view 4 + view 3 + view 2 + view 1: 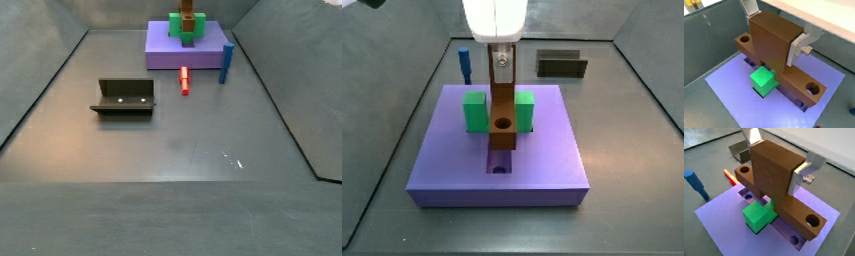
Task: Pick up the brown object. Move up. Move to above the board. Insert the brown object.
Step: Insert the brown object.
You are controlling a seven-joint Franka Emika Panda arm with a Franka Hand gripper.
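My gripper (776, 159) is shut on the upright stem of the brown object (771, 173), a T-shaped block whose long bar has a round hole at each end. The bar is held above the groove of the lavender board (724, 223), passing the green U-shaped block (757, 214). It is not yet seated. Both wrist views show this; in a wrist view the gripper (775, 32) grips the brown object (771, 50) over the board (737, 90). In a side view the gripper (501, 60) holds the brown object (502, 110) upright between the green block's (476, 112) arms.
A blue peg (464, 65) stands behind the board and a thin red peg (183, 80) lies beside it. A dark olive open box (124, 97) sits on the grey floor away from the board (167, 50). Grey walls enclose the floor.
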